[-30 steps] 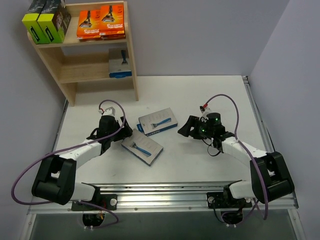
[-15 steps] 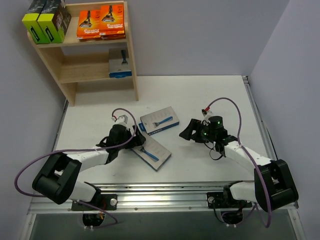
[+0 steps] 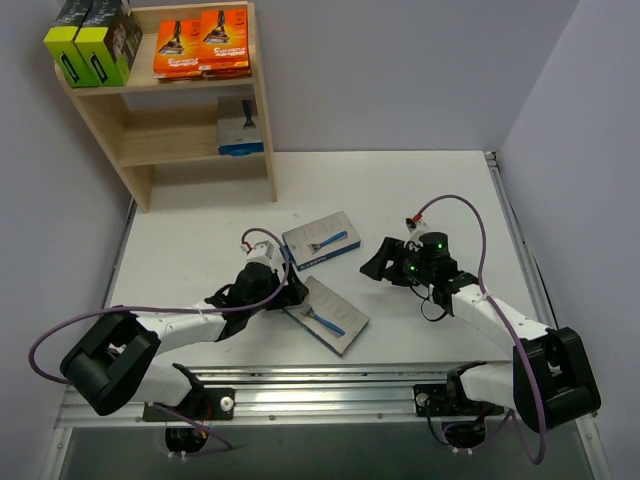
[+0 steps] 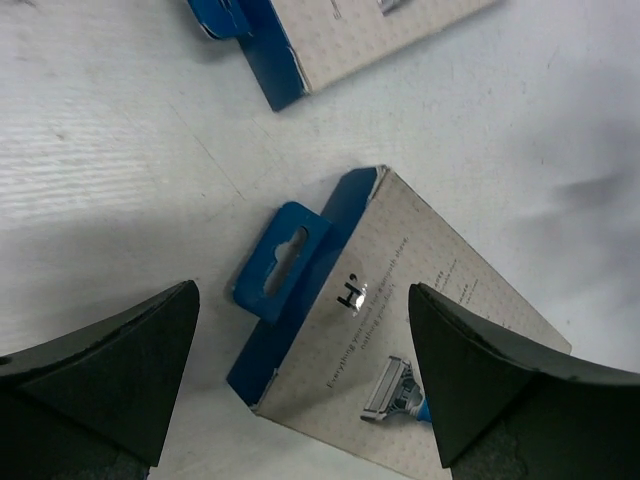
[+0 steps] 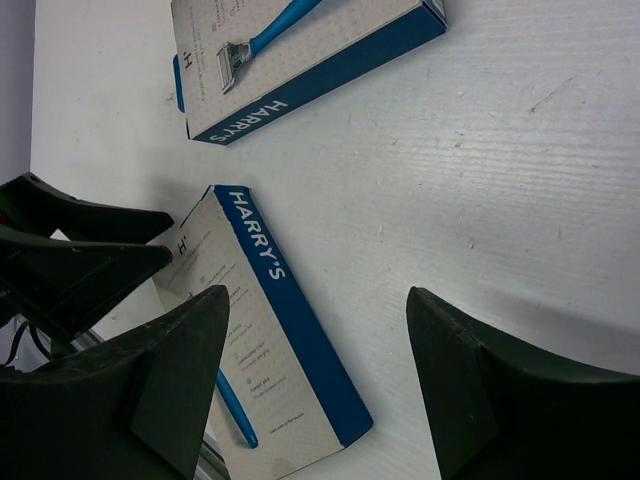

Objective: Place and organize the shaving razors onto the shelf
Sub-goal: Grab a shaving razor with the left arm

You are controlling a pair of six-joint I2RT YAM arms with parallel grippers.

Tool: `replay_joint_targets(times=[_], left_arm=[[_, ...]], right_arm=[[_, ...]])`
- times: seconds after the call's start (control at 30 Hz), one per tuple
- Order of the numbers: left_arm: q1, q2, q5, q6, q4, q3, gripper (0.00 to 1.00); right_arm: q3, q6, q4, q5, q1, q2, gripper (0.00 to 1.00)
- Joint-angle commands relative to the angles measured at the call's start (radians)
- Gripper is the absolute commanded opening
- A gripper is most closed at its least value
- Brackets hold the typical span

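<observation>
Pickup stage, I judge: the left gripper (image 4: pixel 300 330), jaws wide open and empty, hovers over the hanger end of the grey razor pack (image 4: pixel 390 330) and needs to lower and close, while the right gripper (image 5: pixel 318 300) is open and empty.

shelf (image 3: pixel 266 120): light natural wood
boxes (image 3: pixel 90 45), shelf's top tier, left: black with lime-green sides
packs (image 3: pixel 200 45), shelf's top tier, right: orange with a dark picture
lower-tier card (image 3: pixel 240 128): pale grey, blue base
near card (image 3: pixel 322 241), closer to the shelf: speckled grey, blue edge, white lettering, blue razor
far card (image 3: pixel 328 316): same grey, blue hang tab, blue razor
counter (image 3: pixel 420 190): white
left fingers (image 4: pixel 100 370): black
right fingers (image 5: pixel 480 390): black
</observation>
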Motion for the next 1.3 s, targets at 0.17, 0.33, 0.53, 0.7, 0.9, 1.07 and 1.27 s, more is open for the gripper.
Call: replay_joint_targets(times=[0.17, 0.33, 0.53, 0.7, 0.9, 1.07, 1.27], left_arm=[[0.234, -0.093, 0.054, 0.052, -0.021, 0.068, 0.94], [0.297, -0.029, 0.131, 0.064, 0.034, 0.118, 0.94], [0.3, 0.145, 0.194, 0.006, 0.197, 0.152, 0.94], [0.296, 0.288, 0.242, -0.068, 0.344, 0.16, 0.93], [0.297, 0.386, 0.239, -0.103, 0.429, 0.143, 0.77], [0.3, 0.412, 0.235, -0.117, 0.462, 0.137, 0.6], [0.309, 0.449, 0.245, -0.125, 0.501, 0.14, 0.46]], right_arm=[[0.006, 0.008, 0.01, 0.005, -0.009, 0.009, 0.66], [0.02, 0.005, 0.033, 0.0, -0.009, 0.05, 0.66], [0.048, 0.009, 0.056, -0.006, -0.007, 0.101, 0.61], [0.065, -0.003, 0.054, -0.006, -0.015, 0.125, 0.59], [0.063, -0.02, 0.057, -0.02, -0.04, 0.153, 0.56], [0.063, -0.029, 0.067, -0.04, -0.063, 0.17, 0.55], [0.066, -0.035, 0.067, -0.051, -0.078, 0.182, 0.54]])
